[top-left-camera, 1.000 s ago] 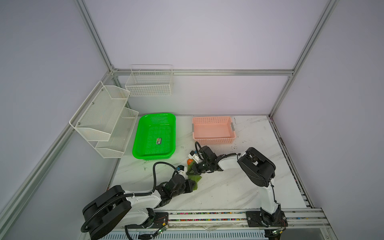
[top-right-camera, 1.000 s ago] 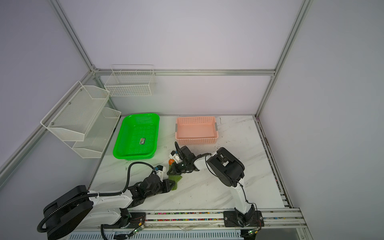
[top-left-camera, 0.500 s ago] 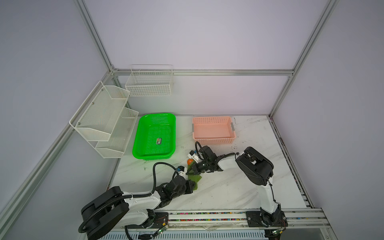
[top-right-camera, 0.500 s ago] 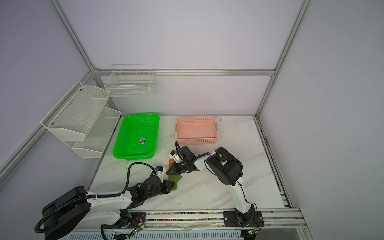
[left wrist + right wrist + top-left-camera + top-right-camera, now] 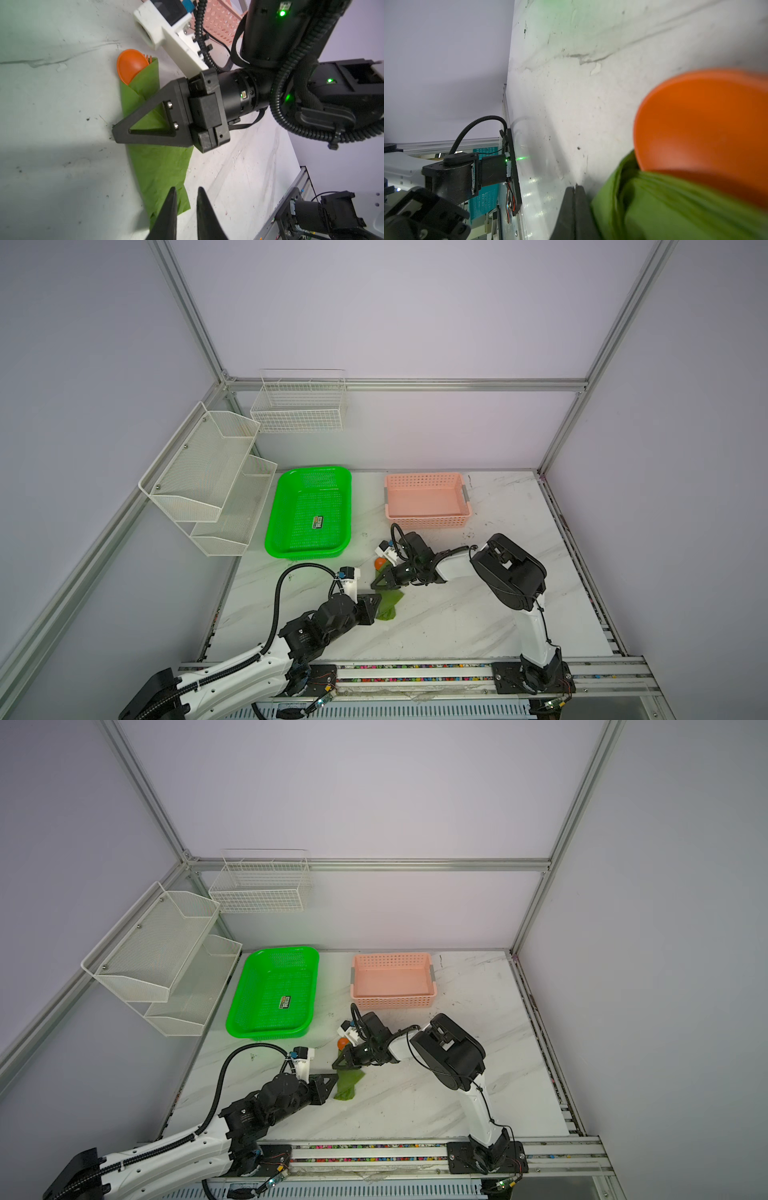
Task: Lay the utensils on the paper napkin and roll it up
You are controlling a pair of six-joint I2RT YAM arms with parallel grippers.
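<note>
paper napkin [image 5: 160,166] edge sits at parted left pincer [image 5: 187,189]; right pincer [image 5: 115,134] clenched, empty.

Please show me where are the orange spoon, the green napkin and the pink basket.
orange spoon [image 5: 132,67], left wrist view, on the round bowl outside the roll.
green napkin [image 5: 162,166], left wrist view, on the middle of the rolled paper.
pink basket [image 5: 430,522], in a top view, on its front wall.
</note>
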